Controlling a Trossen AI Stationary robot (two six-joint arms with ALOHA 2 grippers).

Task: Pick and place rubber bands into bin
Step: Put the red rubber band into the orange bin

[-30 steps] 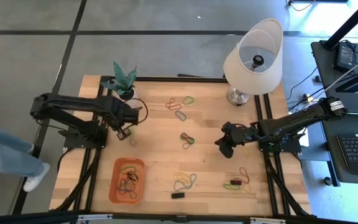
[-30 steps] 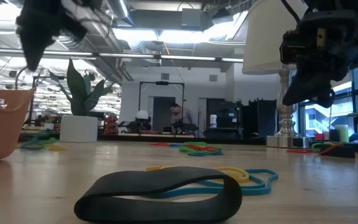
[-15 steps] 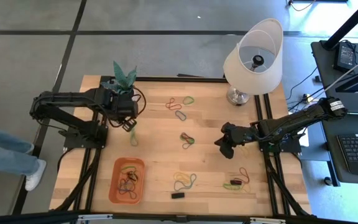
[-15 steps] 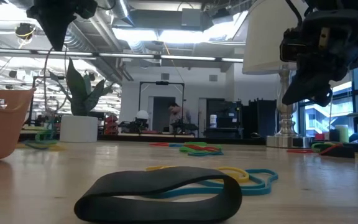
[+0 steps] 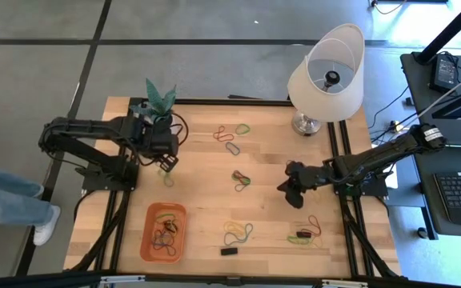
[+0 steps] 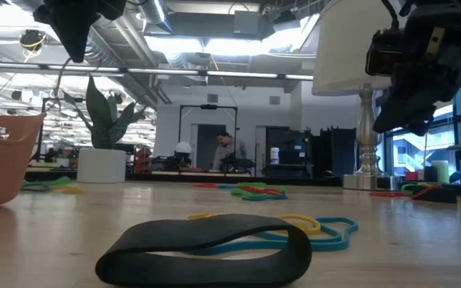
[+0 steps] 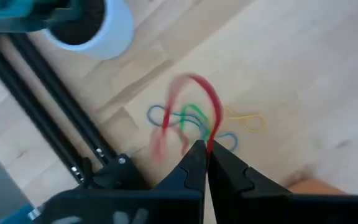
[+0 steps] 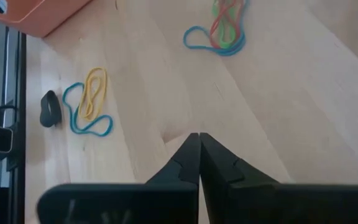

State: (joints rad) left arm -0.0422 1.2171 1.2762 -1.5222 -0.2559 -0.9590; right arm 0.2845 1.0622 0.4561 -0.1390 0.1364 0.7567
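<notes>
From above, the left gripper [image 5: 166, 162] hangs by the white pot of green leaves [image 5: 160, 106], jaws pinched on a thin red rubber band [image 5: 166, 174], lifted so it can go to the shallow orange plastic bin [image 5: 164, 232]. The right gripper [image 5: 288, 192] waits shut, holding nothing.

Low down, a black band [image 6: 206, 250] lies close.

The left wrist shows the red loop [image 7: 194, 109] dangling over other bands.

The right wrist shows yellow and blue bands [image 8: 91, 99] left on the wood.

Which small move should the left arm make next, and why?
Probably carry its load toward the bin before releasing. The left gripper is shut on a red rubber band that dangles above other bands near the plant pot, and the bin lies nearer the table's front edge.
</notes>
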